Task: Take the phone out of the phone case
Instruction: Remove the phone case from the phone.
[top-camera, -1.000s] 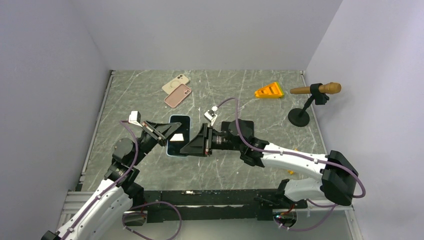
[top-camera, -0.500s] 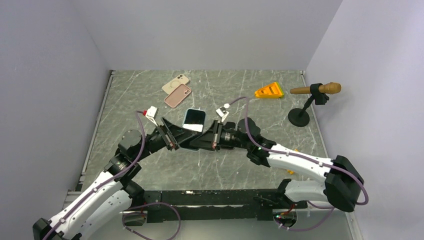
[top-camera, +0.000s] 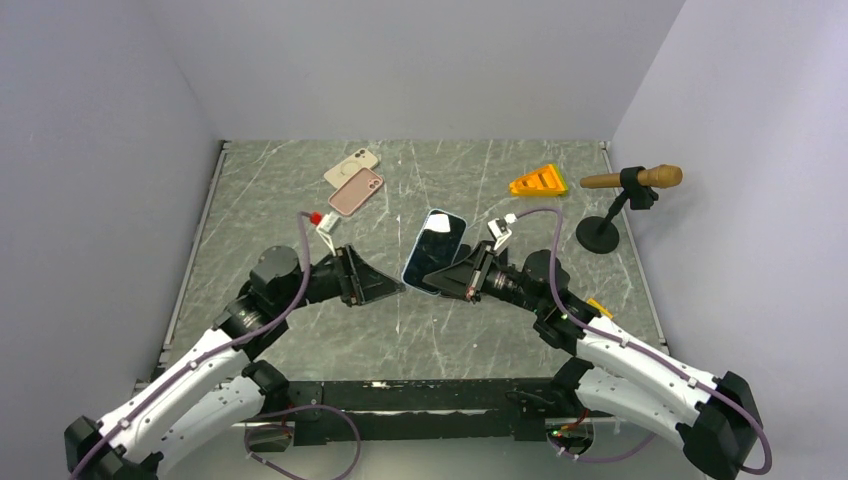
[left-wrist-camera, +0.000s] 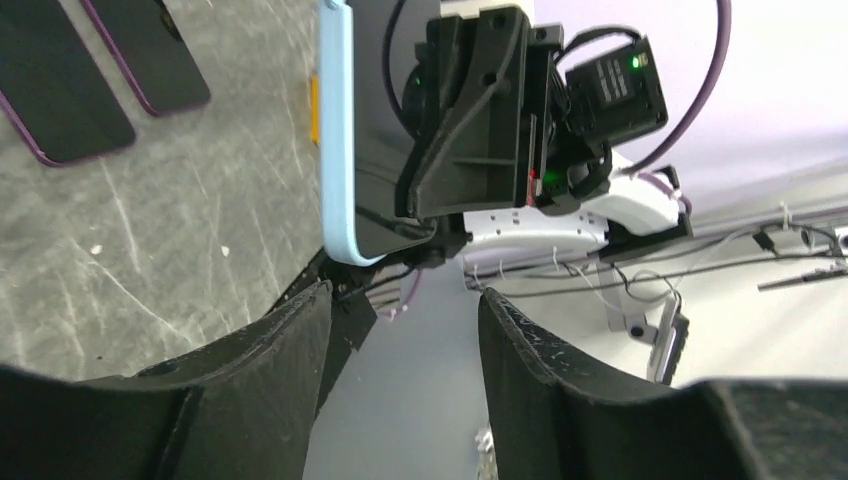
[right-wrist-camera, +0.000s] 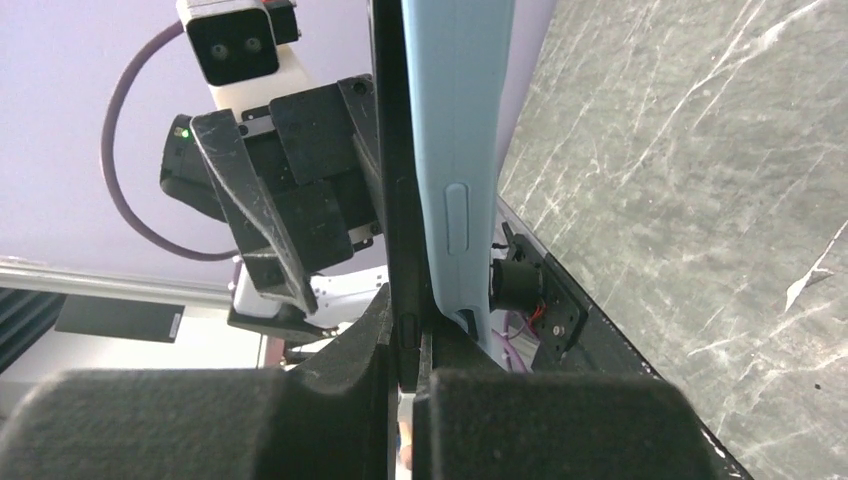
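My right gripper (top-camera: 458, 281) holds the phone (top-camera: 436, 248) up off the table, its dark screen facing up and left. In the right wrist view my right gripper (right-wrist-camera: 410, 345) is shut on the black phone (right-wrist-camera: 392, 150) at its lower edge. The light blue phone case (right-wrist-camera: 458, 120) stands a little away from the phone there, on the far side of one finger. My left gripper (top-camera: 394, 287) is open just left of the phone, not touching it. In the left wrist view my left gripper (left-wrist-camera: 405, 297) has nothing between its fingers, and the blue case edge (left-wrist-camera: 335, 130) shows above them.
Two other phones, one cream (top-camera: 352, 166) and one pink (top-camera: 356, 191), lie at the back left of the table. An orange wedge (top-camera: 538, 182) sits at the back right. A wooden-headed microphone on a black stand (top-camera: 632, 180) is by the right wall.
My left gripper has let go of the phone, opened and drawn away. My right gripper has carried the phone to the right, and both arms have shifted right.
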